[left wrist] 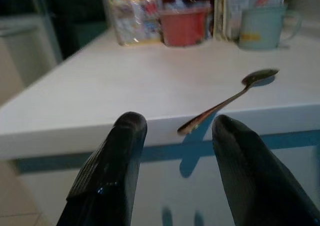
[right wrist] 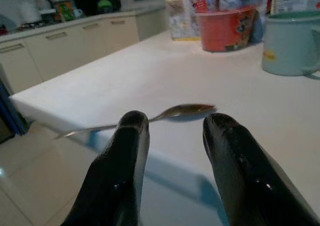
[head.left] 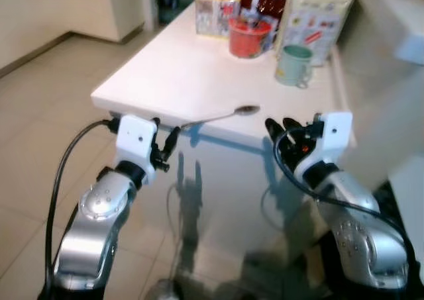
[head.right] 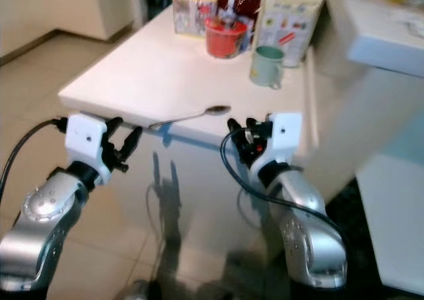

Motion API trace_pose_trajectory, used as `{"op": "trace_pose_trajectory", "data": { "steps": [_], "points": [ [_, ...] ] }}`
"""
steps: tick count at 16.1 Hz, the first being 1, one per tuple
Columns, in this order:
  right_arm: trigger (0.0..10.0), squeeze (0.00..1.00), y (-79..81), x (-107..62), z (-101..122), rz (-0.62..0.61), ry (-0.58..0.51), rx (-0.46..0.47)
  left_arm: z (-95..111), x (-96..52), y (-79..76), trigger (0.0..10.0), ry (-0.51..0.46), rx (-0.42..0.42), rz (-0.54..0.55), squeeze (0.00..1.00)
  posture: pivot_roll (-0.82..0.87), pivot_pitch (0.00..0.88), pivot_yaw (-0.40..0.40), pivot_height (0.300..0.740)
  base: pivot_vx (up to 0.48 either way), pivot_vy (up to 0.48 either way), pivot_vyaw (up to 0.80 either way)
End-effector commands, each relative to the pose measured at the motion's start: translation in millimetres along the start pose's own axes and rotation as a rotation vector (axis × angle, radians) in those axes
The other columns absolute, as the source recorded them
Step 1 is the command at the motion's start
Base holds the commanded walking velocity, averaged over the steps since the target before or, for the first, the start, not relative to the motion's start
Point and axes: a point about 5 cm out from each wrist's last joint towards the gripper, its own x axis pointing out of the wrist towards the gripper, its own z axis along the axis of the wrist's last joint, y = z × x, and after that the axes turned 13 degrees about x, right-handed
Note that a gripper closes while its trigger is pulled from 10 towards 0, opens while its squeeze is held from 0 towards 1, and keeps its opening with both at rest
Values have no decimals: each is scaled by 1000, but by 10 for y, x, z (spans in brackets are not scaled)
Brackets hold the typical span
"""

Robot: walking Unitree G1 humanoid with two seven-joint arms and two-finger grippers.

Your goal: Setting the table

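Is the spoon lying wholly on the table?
No: the spoon rests its bowl on the white table, but its handle sticks out past the near edge into the air.

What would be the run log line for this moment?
spoon: on white table, handle past near edge | left gripper: open, facing handle | right gripper: open, near bowl end
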Motion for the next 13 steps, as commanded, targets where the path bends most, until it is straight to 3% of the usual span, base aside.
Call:
{"op": "trace_pose_trajectory", "data": {
  "steps": [1,8,13],
  "points": [
    [10000,0,6,18,52,-1,-14,-17,-16,-17,-4,10000,7,3,10,0,28,0,-40,740,0,0,0],
    [10000,0,-124,-68,-84,-97,39,11,17,66,19,10000,-5,13,18,0,22,0,-24,740,0,39,0],
    [10000,0,-212,-73,-150,-158,46,28,9,161,65,10000,-3,22,14,0,29,0,-28,740,0,392,-721]
  ]
}}
